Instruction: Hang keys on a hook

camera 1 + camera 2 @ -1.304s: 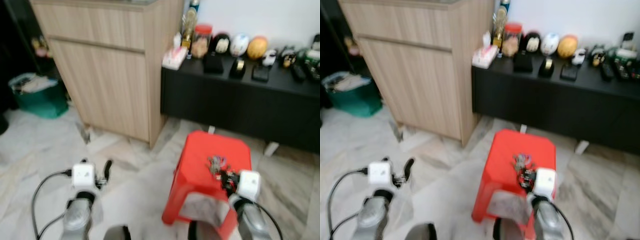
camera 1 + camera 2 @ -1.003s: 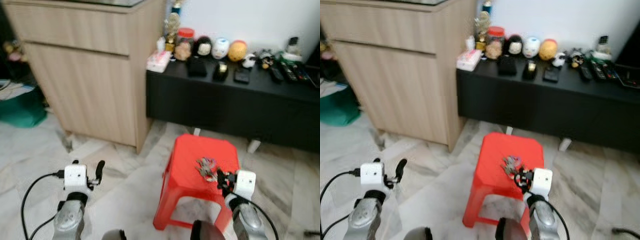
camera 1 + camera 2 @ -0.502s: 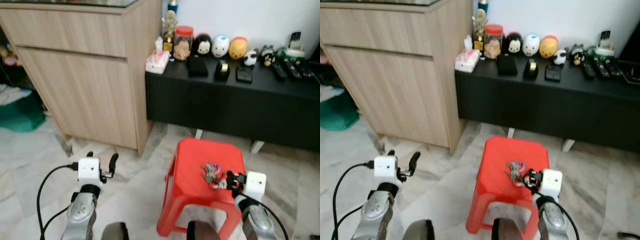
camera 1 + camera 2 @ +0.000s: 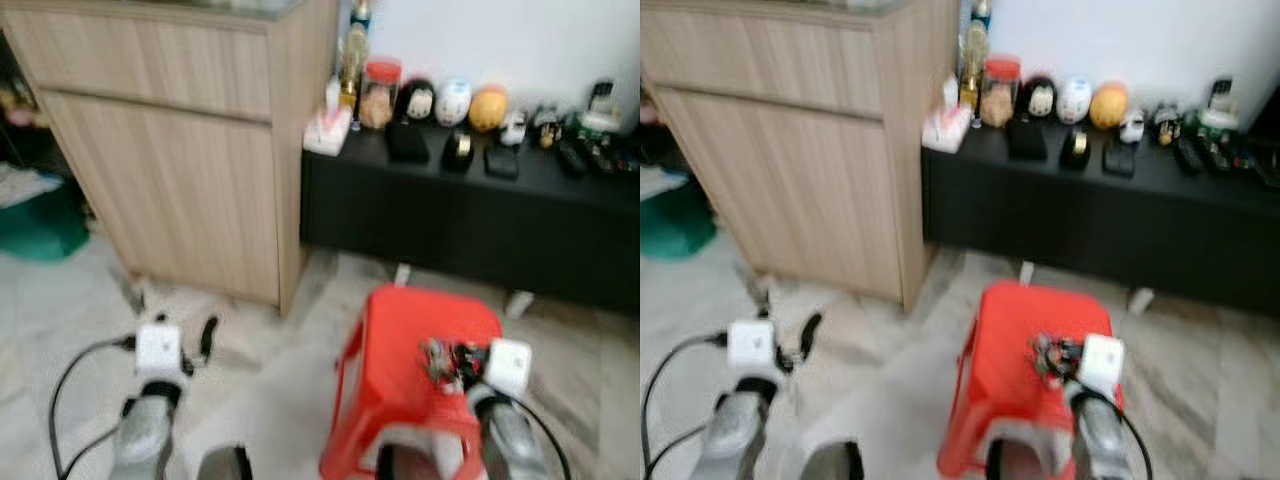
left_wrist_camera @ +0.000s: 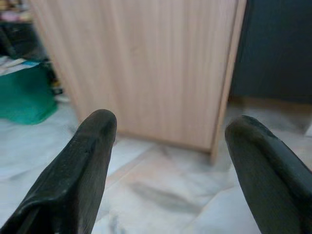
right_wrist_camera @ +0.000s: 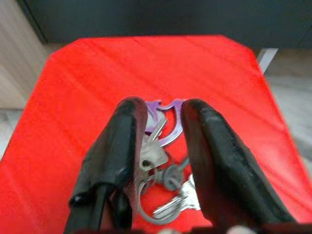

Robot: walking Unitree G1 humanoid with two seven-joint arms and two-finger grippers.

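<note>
Silver keys on a purple clip, bright red stool, pale wood-grain cabinet (grey-veined marble floor).

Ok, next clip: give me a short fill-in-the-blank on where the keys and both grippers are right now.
1. The keys lie on top of a ____ stool.
2. The right gripper has its jaws on either side of the keys' ____ clip.
3. The left gripper, jaws open, faces a ____ cabinet.

Missing words: red; purple; wooden

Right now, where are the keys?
The keys lie on the red stool, front right in the eye views, between the right gripper's two fingers.
</note>
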